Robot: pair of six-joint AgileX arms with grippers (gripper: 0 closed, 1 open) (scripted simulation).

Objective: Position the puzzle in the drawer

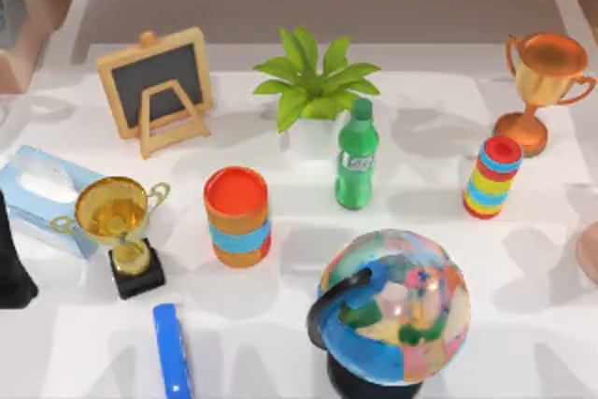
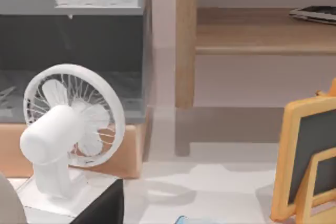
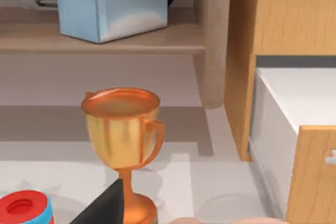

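We take the green bottle [image 1: 356, 156] near the middle of the white table [image 1: 420, 119] as our mark. Just behind it stands a potted plant [image 1: 313, 86]. Farther to its left, toward the back, a small chalkboard easel [image 1: 157, 91] stands upright. To the bottle's front left is an orange can [image 1: 237, 216] with a blue band. Beyond that are a gold trophy [image 1: 120, 221] on a black base and a pale blue tissue box [image 1: 42, 198]. In front of the bottle stands a globe [image 1: 397, 310], and well to its front left a blue bar [image 1: 172, 352] lies flat. To the bottle's right is a stack of coloured rings [image 1: 492, 178], and behind that a copper trophy [image 1: 542, 81].

Which of these, if any, is the puzzle we cannot tell.

Our left arm [image 1: 11, 268] sits far to the bottle's left, at the table's edge. Of the left gripper [image 2: 102, 205] we see a dark wedge with a white fan [image 2: 68, 129] close by, and we cannot tell whether it is open or closed. The right gripper [image 3: 102, 205] is a dark wedge before the copper trophy, and its state is equally unclear. Beside that trophy the wooden cabinet's drawer [image 3: 294, 108] stands pulled out, with a white inside.
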